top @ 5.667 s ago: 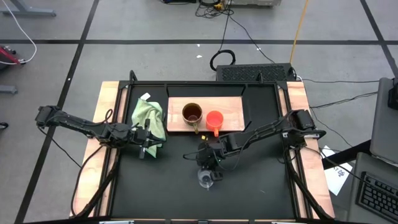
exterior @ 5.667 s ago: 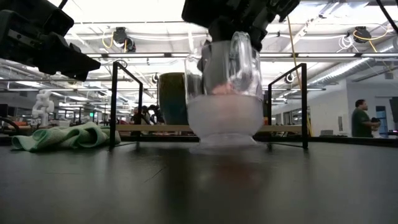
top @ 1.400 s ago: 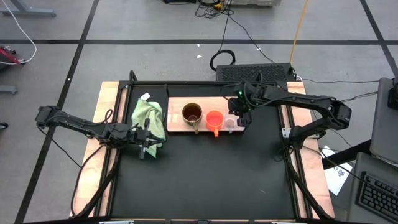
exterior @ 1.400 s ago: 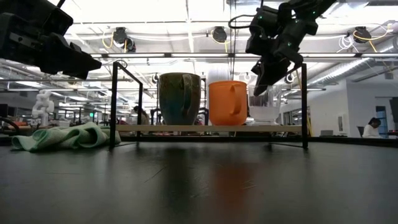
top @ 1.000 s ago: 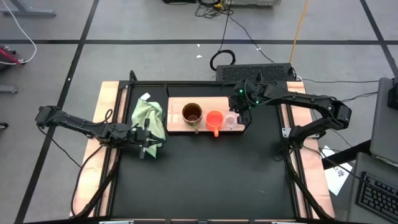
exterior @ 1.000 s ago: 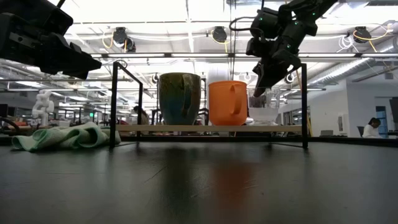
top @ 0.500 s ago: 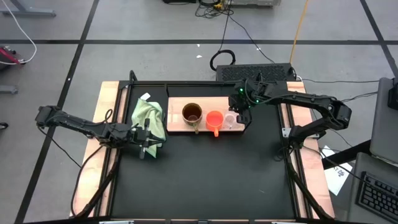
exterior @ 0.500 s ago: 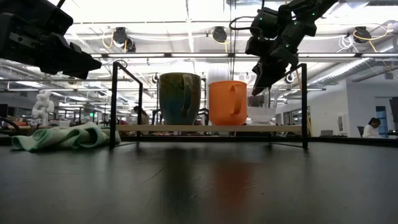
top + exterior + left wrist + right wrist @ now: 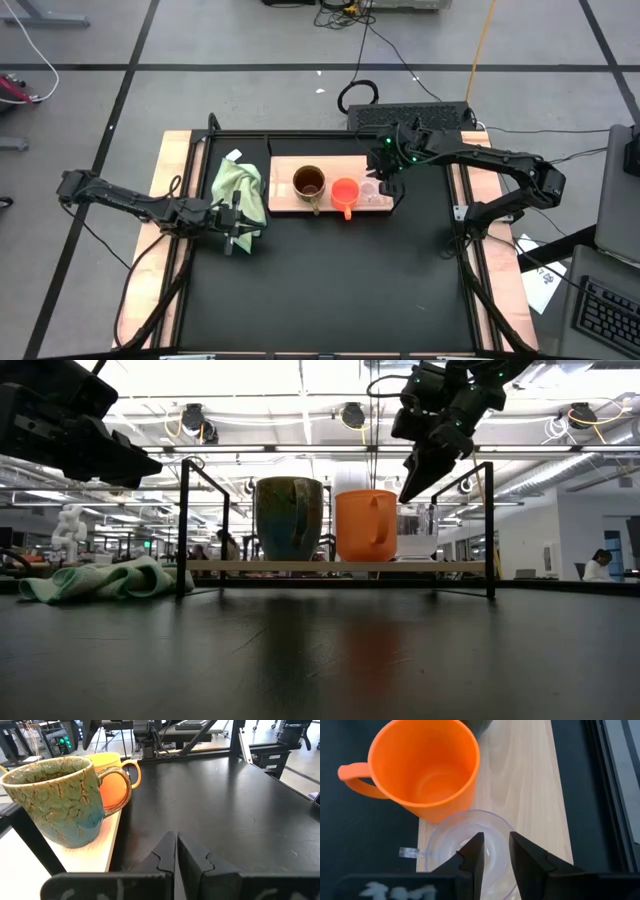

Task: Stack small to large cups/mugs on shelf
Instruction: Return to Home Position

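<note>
Three on the shelf (image 9: 285, 172): crackled green-blue mug (image 9: 309, 182), orange cup (image 9: 345, 190), clear cup (image 9: 444, 839); right gripper (image 9: 493, 838) parted; left gripper (image 9: 175, 836) closed.

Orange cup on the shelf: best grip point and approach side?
Probably the handle, from above at the shelf edge facing the table's middle. The orange cup stands upright with the green-blue mug close on one flank and the clear cup on the other, so a pinch across its body looks crowded; the handle juts past the board over bare tabletop.
</note>
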Available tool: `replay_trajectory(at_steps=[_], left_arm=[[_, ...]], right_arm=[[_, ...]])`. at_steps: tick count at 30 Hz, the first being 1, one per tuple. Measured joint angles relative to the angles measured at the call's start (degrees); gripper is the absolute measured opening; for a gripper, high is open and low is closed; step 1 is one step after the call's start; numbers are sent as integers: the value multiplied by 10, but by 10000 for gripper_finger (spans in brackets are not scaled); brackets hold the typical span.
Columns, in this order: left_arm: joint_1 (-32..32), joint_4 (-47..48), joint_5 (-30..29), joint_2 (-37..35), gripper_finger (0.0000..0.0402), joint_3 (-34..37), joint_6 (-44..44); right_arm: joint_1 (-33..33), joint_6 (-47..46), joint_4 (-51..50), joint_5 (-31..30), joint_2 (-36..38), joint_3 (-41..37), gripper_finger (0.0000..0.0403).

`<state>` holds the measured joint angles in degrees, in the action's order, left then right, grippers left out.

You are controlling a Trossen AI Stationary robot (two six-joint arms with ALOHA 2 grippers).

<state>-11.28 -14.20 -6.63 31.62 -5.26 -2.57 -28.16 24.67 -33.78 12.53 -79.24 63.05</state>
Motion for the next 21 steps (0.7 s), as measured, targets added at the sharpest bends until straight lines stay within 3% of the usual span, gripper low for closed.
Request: replay_trajectory(at_steps=[21], left_arm=[[0, 0, 10, 0, 21, 0, 5]], right_arm=[[0, -15, -14, 0, 0, 0, 84]])
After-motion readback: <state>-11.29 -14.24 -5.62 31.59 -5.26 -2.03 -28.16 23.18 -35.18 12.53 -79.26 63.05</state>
